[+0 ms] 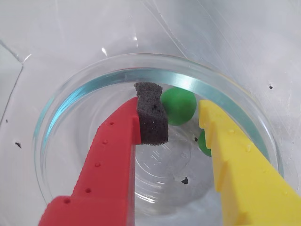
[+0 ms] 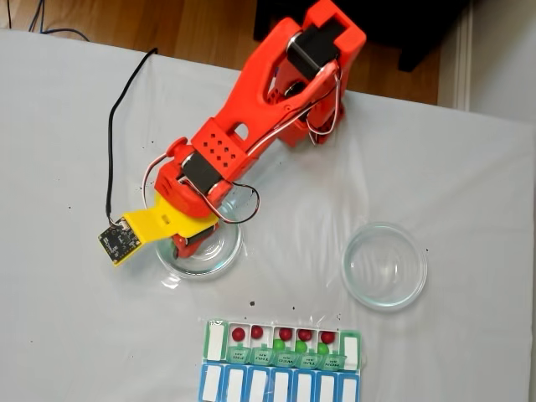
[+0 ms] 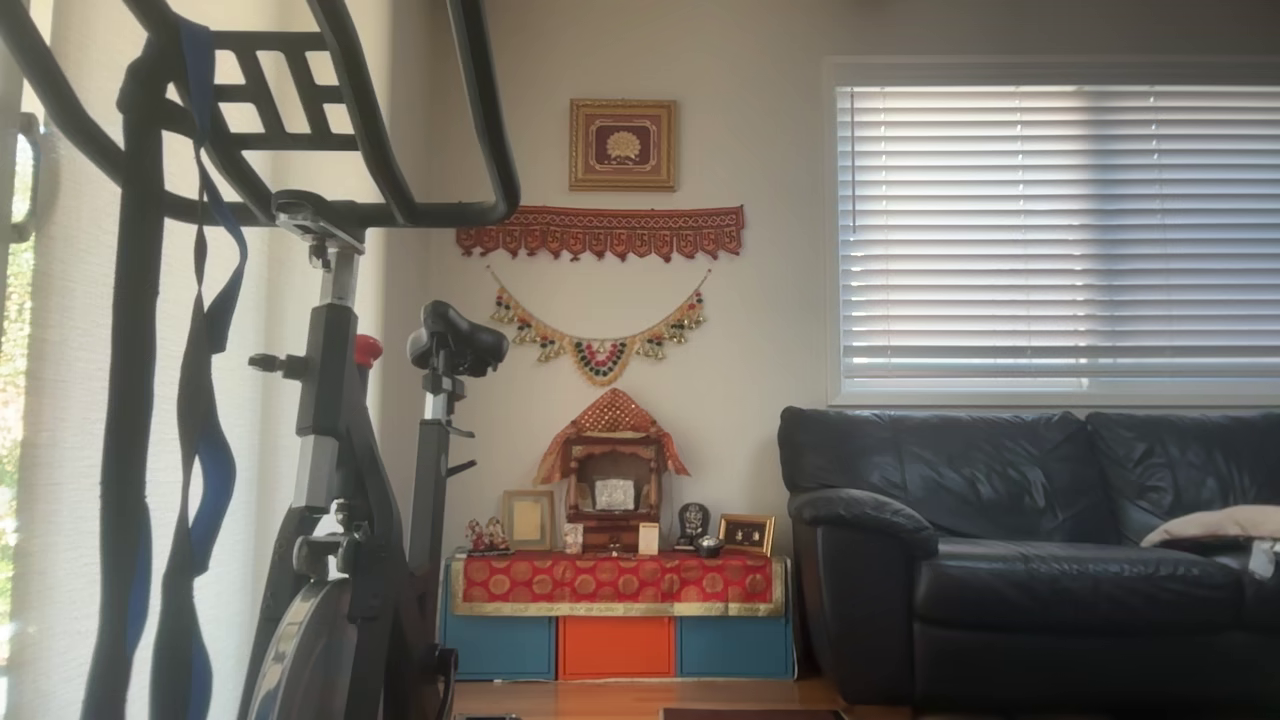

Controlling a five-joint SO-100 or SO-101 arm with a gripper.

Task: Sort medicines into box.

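Inside the left glass dish (image 1: pixel 70 99), two green medicines (image 1: pixel 178 106) lie between the pincer's (image 1: pixel 181 113) parted, empty fingers.

A white-covered desk (image 2: pixel 67 318) carries two clear glass dishes: one at the left (image 2: pixel 219 261), another (image 2: pixel 384 266) well apart to its right. A black cable (image 2: pixel 113 142) trails across the cloth. Across the room stand an exercise bike (image 3: pixel 340 470), a black leather sofa (image 3: pixel 1030 550) under closed blinds (image 3: pixel 1060 230), and a small shrine (image 3: pixel 612 470).
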